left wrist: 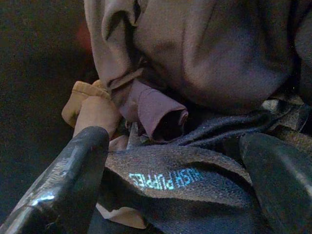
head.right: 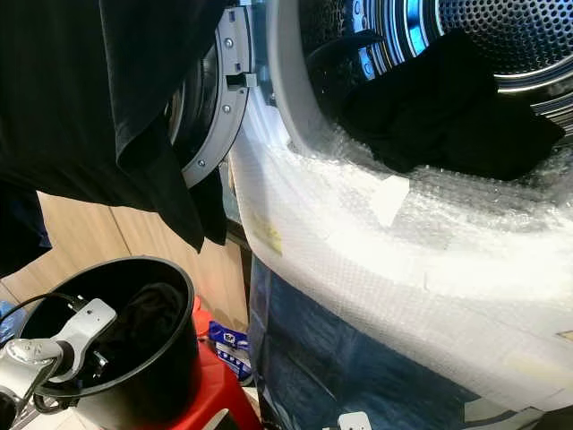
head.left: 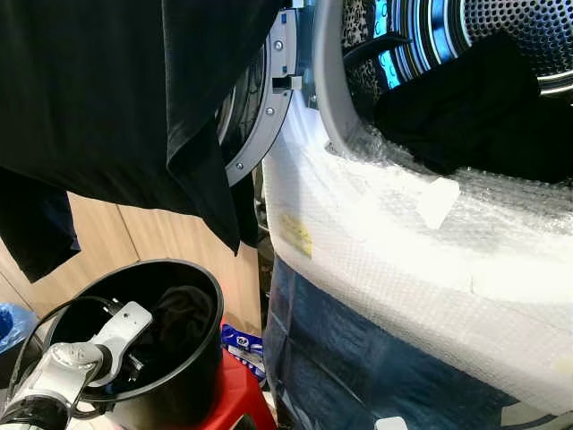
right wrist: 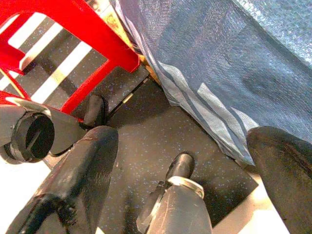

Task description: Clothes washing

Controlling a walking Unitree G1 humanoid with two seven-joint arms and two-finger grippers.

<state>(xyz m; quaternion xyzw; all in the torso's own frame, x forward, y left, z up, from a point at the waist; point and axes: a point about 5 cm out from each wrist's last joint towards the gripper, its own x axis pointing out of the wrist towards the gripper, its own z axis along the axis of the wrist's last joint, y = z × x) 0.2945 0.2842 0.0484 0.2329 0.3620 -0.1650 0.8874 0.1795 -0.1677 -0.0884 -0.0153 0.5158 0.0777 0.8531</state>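
Left tool (left wrist: pixel 170 195) is down inside the black bucket (head.left: pixel 192 376), fingers spread and released, straddling a dark sock with light-blue lettering (left wrist: pixel 170 178). The sock lies directly between the fingertips, on top of the laundry pile (left wrist: pixel 204 58). Its long axis runs crosswise, roughly from one finger to the other, so closing would pinch it along its length, not across. Which end is the toe I can't tell.

Bucket sits on a red stool (head.left: pixel 237 399), low on the robot's left beside the washer; left arm is clearly nearer.

Washer drum (head.left: pixel 501 36) is up and to the right, door open, dark clothes (head.left: pixel 474 116) already at the lip over bubble wrap (head.left: pixel 421 242).

Right tool (right wrist: pixel 180 161) hangs idle over the floor, fingers apart, empty.
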